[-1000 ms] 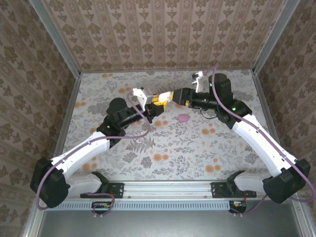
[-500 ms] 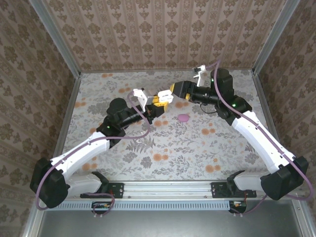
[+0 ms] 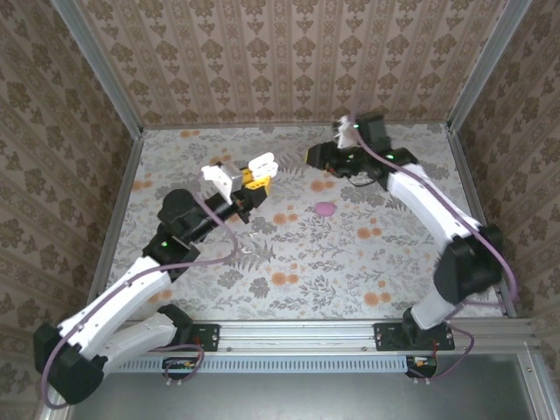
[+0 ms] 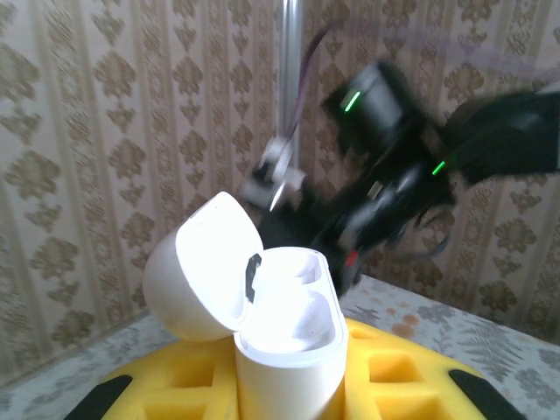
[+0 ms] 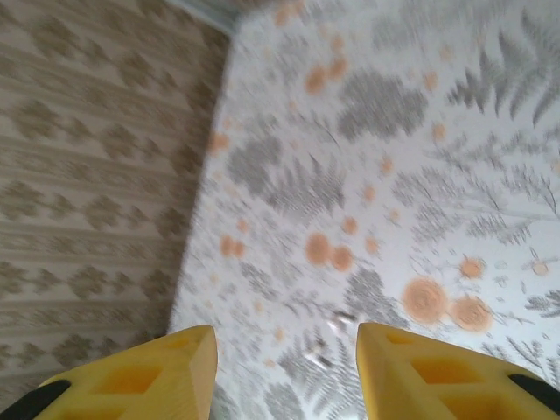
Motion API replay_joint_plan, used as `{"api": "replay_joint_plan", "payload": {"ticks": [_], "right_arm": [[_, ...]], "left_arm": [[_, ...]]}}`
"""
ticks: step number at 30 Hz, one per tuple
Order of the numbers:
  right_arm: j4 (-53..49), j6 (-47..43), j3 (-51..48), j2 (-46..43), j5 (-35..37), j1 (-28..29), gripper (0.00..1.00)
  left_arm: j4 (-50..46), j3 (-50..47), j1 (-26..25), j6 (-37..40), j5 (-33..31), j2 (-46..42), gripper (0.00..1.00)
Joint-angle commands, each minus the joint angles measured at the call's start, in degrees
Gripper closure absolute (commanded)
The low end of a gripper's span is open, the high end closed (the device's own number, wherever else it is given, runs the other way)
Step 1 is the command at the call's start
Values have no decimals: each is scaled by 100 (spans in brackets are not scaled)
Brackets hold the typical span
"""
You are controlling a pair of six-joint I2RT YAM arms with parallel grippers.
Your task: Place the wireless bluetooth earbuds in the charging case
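Observation:
A white charging case [image 4: 289,350] stands upright with its lid [image 4: 197,267] swung open, and my left gripper [image 4: 293,385] is shut on its body between yellow fingers [image 4: 175,385]. The wells inside are washed-out white; I cannot make out an earbud in them. From above, the case [image 3: 262,164] is held over the table's back left-centre by the left gripper [image 3: 252,178]. A small pinkish-purple disc [image 3: 325,209] lies on the table, right of the case. My right gripper [image 3: 317,157] hovers near the back wall, open and holding nothing [image 5: 284,350], over blurred floral cloth.
The table [image 3: 289,262] has a fern and orange-flower print cloth. Patterned walls close in the back and both sides, with metal posts [image 3: 101,74] at the corners. The right arm [image 4: 394,166] appears blurred behind the case. Tiny blurred specks [image 5: 337,321] lie on the cloth beyond the right fingers.
The right gripper has pulled away from the case toward the back right and come down. The left arm has drawn back to the left with the open case.

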Motion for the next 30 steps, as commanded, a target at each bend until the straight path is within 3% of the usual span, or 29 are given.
{"api": "replay_joint_plan", "payload": {"ticks": [1, 11, 20, 30], "right_arm": [[-1068, -743, 515, 928, -351, 432, 52], [-2160, -1470, 2583, 3194, 62, 1522, 53], [-2701, -1501, 3957, 4354, 293, 2018, 57], [-3111, -1642, 4795, 5156, 516, 2256, 58]], "left_arm": [[-498, 46, 40, 288, -346, -465, 75], [-1135, 133, 42, 484, -623, -1179, 75], [-1155, 220, 42, 554, -610, -1209, 75], [-1167, 218, 40, 533, -525, -1195, 75]]}}
